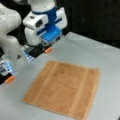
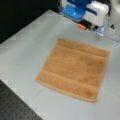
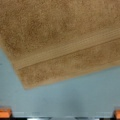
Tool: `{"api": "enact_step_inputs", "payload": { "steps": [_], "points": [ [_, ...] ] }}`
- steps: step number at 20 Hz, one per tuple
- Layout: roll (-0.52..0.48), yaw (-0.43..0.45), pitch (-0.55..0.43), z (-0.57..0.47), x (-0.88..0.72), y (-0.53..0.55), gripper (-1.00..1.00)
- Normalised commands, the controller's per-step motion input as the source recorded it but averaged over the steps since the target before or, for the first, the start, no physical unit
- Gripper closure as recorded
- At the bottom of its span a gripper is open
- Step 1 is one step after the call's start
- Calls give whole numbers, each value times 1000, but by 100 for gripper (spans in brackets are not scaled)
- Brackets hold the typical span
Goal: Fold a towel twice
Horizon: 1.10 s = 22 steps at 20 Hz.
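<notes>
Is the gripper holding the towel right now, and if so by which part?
Nothing is held. The towel lies flat and unfolded on the table. The gripper hovers off its edge, fingers spread wide over bare table.

A lab: grey table [image 2: 30,45] beside a perforated black optical breadboard [image 2: 15,105], dark backdrop.

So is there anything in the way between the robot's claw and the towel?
Nothing visible. The gripper hangs above bare grey table, off the edge of the towel, which lies flat and unfolded. The wrist view shows only table between the fingertips and the towel.
</notes>
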Motion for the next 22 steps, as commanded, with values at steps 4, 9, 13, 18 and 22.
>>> {"api": "enact_step_inputs", "payload": {
  "steps": [4, 9, 13, 18, 22],
  "points": [
    [36, 80, 233, 9, 45, 38, -100],
    [-72, 78, 209, 43, 213, 158, -100],
    [-36, 12, 212, 73, 298, 194, -100],
    [7, -142, 197, 89, 338, 203, -100],
    [3, -235, 178, 82, 367, 217, -100]
  ]
}}
